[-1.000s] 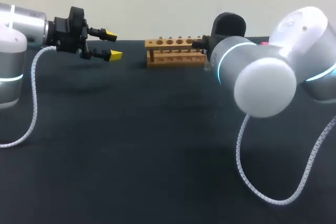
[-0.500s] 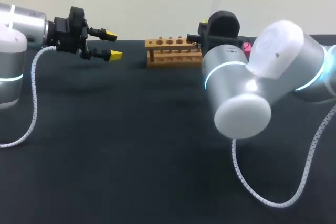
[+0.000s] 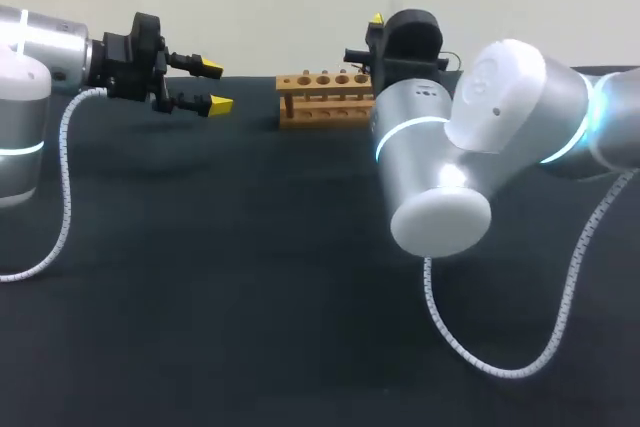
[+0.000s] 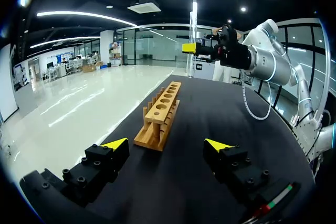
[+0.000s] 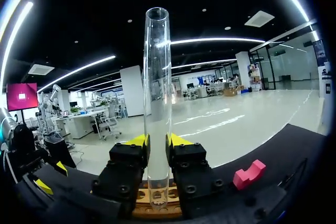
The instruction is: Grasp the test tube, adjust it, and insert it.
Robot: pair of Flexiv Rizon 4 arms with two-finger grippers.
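Note:
A clear glass test tube stands upright between the yellow-tipped fingers of my right gripper, which is shut on its lower part, open mouth up. In the head view my right gripper hangs just above the right end of the wooden rack, and the tube shows only faintly. The rack lies right under the tube's lower end. My left gripper hovers open and empty to the left of the rack. In the left wrist view, the rack lies ahead of the left gripper.
A small pink block lies on the black table beside the rack, on its right. My right arm's big elbow and its coiled cable fill the middle right of the table.
My right arm has swung to the left and its gripper has risen with the tube higher above the rack's right end. The left arm has kept still.

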